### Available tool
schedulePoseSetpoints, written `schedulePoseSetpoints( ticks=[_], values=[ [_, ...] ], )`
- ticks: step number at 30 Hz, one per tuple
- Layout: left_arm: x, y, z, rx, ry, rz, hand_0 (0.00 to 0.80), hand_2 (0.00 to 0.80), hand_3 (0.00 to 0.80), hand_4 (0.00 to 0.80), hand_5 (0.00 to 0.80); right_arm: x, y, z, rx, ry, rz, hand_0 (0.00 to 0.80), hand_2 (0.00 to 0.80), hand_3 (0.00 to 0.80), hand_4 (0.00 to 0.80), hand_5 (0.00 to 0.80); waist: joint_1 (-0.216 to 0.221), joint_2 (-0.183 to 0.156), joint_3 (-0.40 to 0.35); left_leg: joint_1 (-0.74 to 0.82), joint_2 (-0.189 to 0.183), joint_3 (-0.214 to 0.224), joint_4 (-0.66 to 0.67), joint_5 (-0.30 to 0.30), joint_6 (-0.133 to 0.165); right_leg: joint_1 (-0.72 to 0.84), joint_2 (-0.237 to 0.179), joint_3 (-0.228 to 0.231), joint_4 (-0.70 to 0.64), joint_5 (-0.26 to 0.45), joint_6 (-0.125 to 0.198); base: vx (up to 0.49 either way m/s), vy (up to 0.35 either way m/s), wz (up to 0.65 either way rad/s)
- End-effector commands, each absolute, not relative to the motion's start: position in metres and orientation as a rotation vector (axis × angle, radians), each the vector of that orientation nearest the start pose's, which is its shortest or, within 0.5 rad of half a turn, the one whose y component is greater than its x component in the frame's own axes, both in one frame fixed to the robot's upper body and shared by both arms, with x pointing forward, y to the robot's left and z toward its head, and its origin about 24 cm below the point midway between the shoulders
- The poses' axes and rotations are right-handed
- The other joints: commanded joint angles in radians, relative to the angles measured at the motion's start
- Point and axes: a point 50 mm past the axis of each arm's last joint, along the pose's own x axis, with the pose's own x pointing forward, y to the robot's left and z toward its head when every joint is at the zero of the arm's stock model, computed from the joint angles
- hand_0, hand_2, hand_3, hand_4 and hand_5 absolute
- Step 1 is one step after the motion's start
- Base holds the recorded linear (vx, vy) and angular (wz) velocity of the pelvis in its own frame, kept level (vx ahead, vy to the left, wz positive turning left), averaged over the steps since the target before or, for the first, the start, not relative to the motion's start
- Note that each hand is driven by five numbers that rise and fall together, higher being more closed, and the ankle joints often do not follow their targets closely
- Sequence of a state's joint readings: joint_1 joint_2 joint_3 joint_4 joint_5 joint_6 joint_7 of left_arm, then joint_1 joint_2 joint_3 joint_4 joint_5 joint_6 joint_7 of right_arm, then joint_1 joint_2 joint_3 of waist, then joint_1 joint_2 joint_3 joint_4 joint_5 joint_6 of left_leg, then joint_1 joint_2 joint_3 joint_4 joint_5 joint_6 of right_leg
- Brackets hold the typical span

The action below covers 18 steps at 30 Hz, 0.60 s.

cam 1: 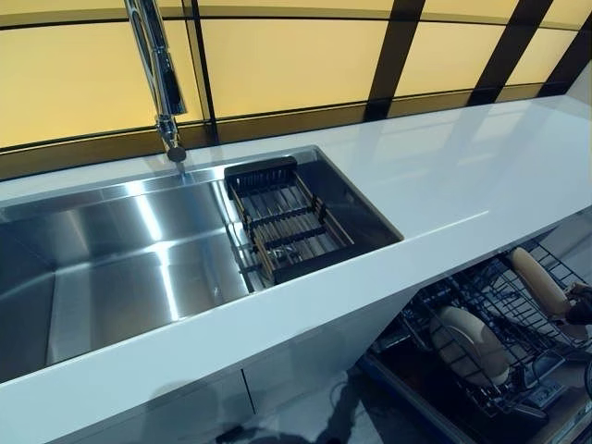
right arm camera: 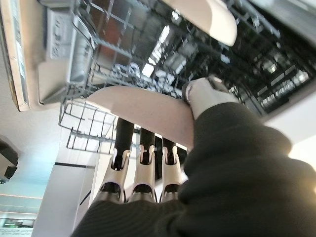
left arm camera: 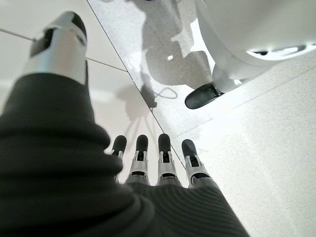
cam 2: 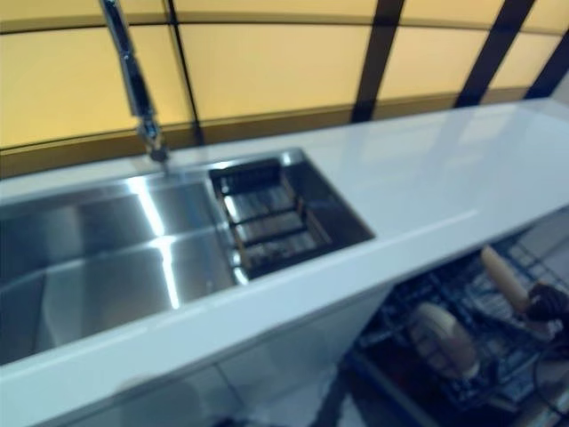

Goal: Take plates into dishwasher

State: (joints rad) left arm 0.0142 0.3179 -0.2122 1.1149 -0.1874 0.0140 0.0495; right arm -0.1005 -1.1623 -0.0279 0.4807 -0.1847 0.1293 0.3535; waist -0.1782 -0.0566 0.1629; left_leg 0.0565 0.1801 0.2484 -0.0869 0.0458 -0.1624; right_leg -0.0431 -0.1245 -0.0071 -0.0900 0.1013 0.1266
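The dishwasher's lower wire rack (cam 1: 467,294) is pulled out below the counter at the lower right. A beige plate (cam 1: 538,282) is in the air above it. My right hand (cam 1: 581,310) grips that plate's rim. In the right wrist view the thumb (right arm camera: 203,95) lies on the plate (right arm camera: 143,106) and the fingers (right arm camera: 123,143) run under it. A second beige plate (cam 1: 472,344) stands in the rack closer to me, also seen as the plate (right arm camera: 210,15) past the held one. My left hand (left arm camera: 163,165) hangs over the floor with straight fingers, holding nothing.
A steel sink (cam 1: 102,268) sits in the white counter (cam 1: 462,176), with a tall faucet (cam 1: 157,74) behind it. A dark drying rack (cam 1: 282,222) lies in the sink's right end. A detergent dispenser (right arm camera: 64,44) sits in the dishwasher's open door.
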Motion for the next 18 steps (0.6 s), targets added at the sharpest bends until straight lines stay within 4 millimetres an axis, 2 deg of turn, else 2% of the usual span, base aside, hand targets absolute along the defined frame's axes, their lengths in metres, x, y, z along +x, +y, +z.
schedulePoseSetpoints(
  ticks=[1,11,18],
  values=[
    [0.126,0.272,-0.138,0.306,1.097,0.171,0.0,0.0,0.0,0.0,0.0,0.243,-0.418,0.146,-1.231,0.618,-0.105,0.8,0.8,0.8,0.8,0.8,0.007,-0.043,0.005,0.029,-0.002,-0.017,0.0,-0.021,0.045,0.009,-0.029,0.002,0.003,0.022,0.045,0.0,0.0,0.0],
    [0.131,0.273,-0.135,0.317,1.076,0.152,0.0,0.0,0.0,0.0,0.0,0.235,-0.42,0.121,-1.204,0.712,-0.075,0.8,0.8,0.8,0.8,0.8,0.008,-0.032,0.018,0.02,-0.001,-0.024,0.0,-0.02,0.041,0.002,-0.031,0.005,0.004,0.022,0.047,-0.003,-0.014,0.0],
    [0.139,0.273,-0.132,0.327,1.046,0.133,0.0,0.0,0.0,0.0,0.0,0.235,-0.429,0.116,-1.187,0.735,-0.149,0.8,0.8,0.8,0.8,0.8,0.014,-0.009,0.04,0.005,-0.003,-0.035,0.0,-0.018,0.039,-0.015,-0.035,0.004,0.006,0.023,0.047,-0.028,-0.041,0.0]
  ],
)
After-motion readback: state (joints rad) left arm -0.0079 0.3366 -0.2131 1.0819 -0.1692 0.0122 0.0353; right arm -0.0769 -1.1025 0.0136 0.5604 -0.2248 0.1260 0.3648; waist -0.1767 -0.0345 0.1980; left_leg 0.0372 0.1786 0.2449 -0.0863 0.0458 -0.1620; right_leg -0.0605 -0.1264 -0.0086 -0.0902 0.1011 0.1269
